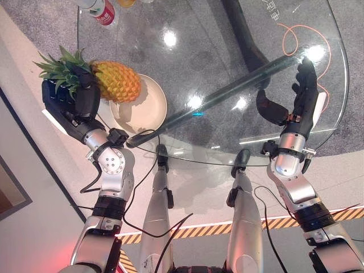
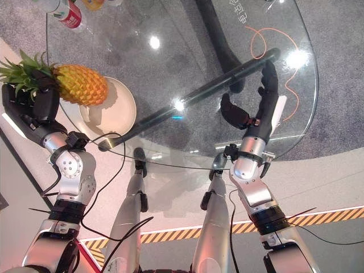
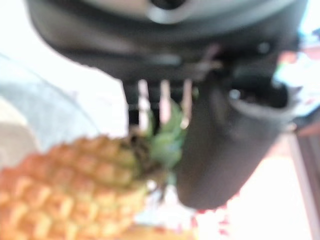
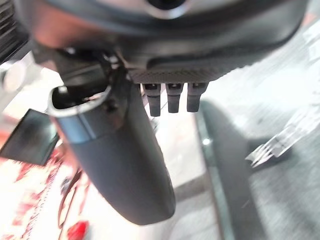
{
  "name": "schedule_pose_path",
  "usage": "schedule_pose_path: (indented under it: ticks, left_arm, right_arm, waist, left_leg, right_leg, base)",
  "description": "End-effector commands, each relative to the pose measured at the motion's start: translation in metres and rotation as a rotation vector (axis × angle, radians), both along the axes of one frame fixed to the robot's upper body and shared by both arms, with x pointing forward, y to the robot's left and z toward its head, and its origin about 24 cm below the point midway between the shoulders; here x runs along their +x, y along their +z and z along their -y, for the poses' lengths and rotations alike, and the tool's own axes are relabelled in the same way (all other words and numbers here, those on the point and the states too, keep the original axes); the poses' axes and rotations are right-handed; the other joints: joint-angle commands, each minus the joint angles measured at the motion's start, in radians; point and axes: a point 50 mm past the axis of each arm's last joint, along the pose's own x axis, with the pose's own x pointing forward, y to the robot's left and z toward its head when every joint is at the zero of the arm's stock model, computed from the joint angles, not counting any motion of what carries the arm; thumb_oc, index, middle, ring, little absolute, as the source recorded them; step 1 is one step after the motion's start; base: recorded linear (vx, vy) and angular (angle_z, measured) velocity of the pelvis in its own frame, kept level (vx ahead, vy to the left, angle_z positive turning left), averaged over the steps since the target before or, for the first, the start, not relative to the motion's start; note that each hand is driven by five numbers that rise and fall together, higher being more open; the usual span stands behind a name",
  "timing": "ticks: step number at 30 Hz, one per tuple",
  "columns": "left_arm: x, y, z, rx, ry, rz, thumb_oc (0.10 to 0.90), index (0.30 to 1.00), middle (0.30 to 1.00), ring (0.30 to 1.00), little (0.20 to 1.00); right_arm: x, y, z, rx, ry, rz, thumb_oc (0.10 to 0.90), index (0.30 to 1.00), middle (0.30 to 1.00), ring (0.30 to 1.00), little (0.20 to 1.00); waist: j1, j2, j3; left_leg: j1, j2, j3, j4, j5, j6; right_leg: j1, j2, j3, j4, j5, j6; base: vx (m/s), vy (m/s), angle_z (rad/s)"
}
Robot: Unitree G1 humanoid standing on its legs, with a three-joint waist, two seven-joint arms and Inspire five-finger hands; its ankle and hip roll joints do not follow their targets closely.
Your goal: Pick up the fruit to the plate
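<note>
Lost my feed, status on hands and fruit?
Left hand shut on pineapple at its crown, fruit over plate. Right hand open, moving above the glass table. Nothing in the way.

Two silver-grey jointed arms are being shown, each ending in a dark hand: the left hand [image 1: 67, 101] and the right hand [image 1: 300, 96]. A white strip is being carried along each hand's outer edge. Round screw-studded housings are being displayed at both wrists.

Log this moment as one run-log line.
left hand: shut on pineapple crown | pineapple: body over plate, contact unclear | right hand: open, moving above glass table
</note>
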Motion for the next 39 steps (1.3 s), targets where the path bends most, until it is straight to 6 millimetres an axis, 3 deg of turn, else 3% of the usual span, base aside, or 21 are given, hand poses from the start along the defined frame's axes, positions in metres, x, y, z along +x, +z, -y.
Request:
schedule_pose_path:
  ticks: [1,13,21,26,39]
  left_arm:
    - [-0.019,0.066,-0.023,0.128,0.165,0.36,0.1,0.3,0.3,0.3,0.2]
    - [-0.007,0.061,-0.031,0.183,0.319,0.288,0.1,0.3,0.3,0.3,0.2]
    - [0.0,0.065,-0.028,0.279,0.331,0.257,0.1,0.3,0.3,0.3,0.2]
    - [0.003,0.068,-0.025,0.324,0.338,0.255,0.1,0.3,0.3,0.3,0.2]
    - [0.012,0.071,-0.019,0.382,0.277,0.238,0.1,0.3,0.3,0.3,0.2]
  right_arm:
    - [-0.005,0.024,0.021,0.237,-0.034,0.204,0.8,0.9,0.9,0.9,0.9]
    - [-0.001,-0.046,0.081,0.651,-0.211,0.042,0.8,0.9,0.9,0.9,0.9]
    - [-0.012,-0.079,0.116,0.79,-0.345,-0.033,0.8,0.9,0.9,0.9,0.9]
    - [-0.019,-0.092,0.123,0.832,-0.411,-0.077,0.8,0.9,0.9,0.9,0.9]
    - [-0.049,-0.146,0.137,0.867,-0.569,-0.439,0.8,0.9,0.9,0.9,0.9]
  waist:
    - [0.022,-0.045,-0.01]
    - [0.039,-0.054,-0.01]
    - [0.051,-0.052,-0.01]
    - [0.053,-0.055,-0.01]
    - [0.059,-0.064,-0.01]
  left_leg:
    - [0.053,0.047,0.008,0.0,-0.041,-0.03]
    - [0.038,0.056,-0.004,0.028,-0.049,-0.039]
    - [0.025,0.057,-0.015,0.044,-0.054,-0.04]
    - [0.012,0.056,-0.02,0.051,-0.05,-0.038]
    - [0.0,0.057,-0.029,0.077,-0.065,-0.03]
  right_leg:
    - [0.024,0.038,-0.063,0.075,-0.021,-0.021]
    - [0.021,0.041,-0.081,0.111,-0.039,-0.029]
    - [0.019,0.045,-0.085,0.125,-0.046,-0.031]
    - [0.012,0.054,-0.083,0.125,-0.042,-0.036]
    - [0.013,0.071,-0.081,0.13,-0.049,-0.041]
  base:
    - [0.0,-0.035,0.01]
    - [0.0,-0.019,0.0]
    - [0.01,-0.013,0.03]
    - [0.0,0.0,0.0]
    - [0.01,-0.012,0.02]
